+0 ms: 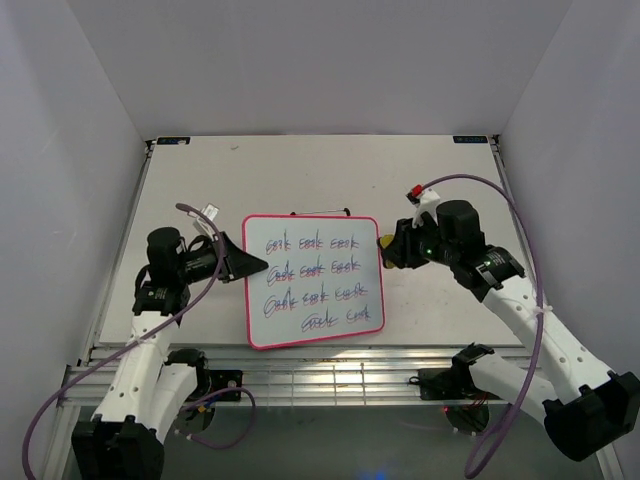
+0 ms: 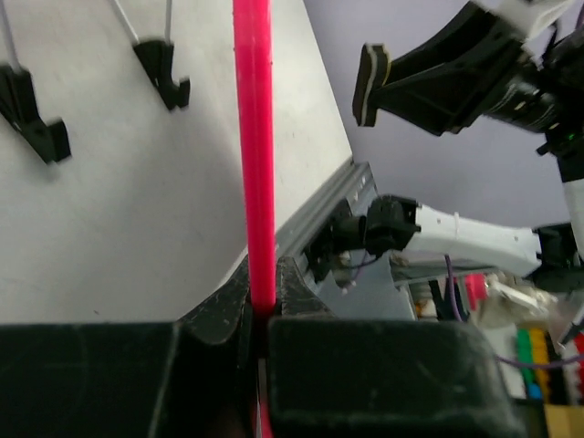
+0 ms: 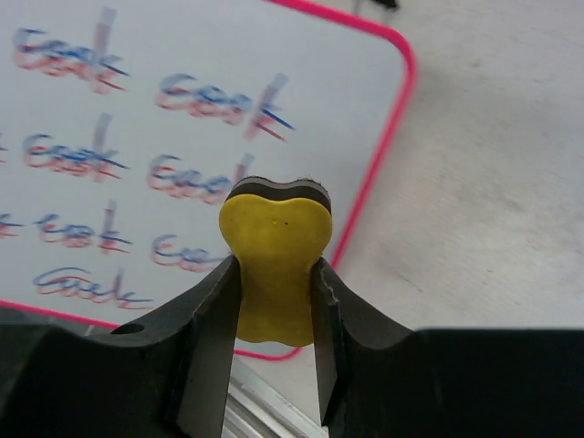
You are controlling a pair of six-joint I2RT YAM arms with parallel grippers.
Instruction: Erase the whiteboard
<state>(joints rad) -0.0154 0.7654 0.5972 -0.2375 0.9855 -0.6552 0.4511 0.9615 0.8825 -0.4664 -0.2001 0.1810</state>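
Note:
The whiteboard [image 1: 313, 280], white with a thin pink-red frame and several rows of blue-red scribbles, is held up in the air over the middle of the table. My left gripper [image 1: 262, 265] is shut on its left edge; the left wrist view shows the pink frame [image 2: 254, 146] clamped between the fingers [image 2: 219, 310]. My right gripper [image 1: 392, 250] is shut on the yellow eraser [image 3: 274, 265], whose dark felt face points at the board. It hovers beside the board's right edge [image 3: 383, 155], near the upper right corner, apart from the surface.
The black wire stand [image 2: 164, 73] shows behind the board in the left wrist view. The table's metal front rail [image 1: 320, 375] runs just below the board. White enclosure walls stand on the left, right and back.

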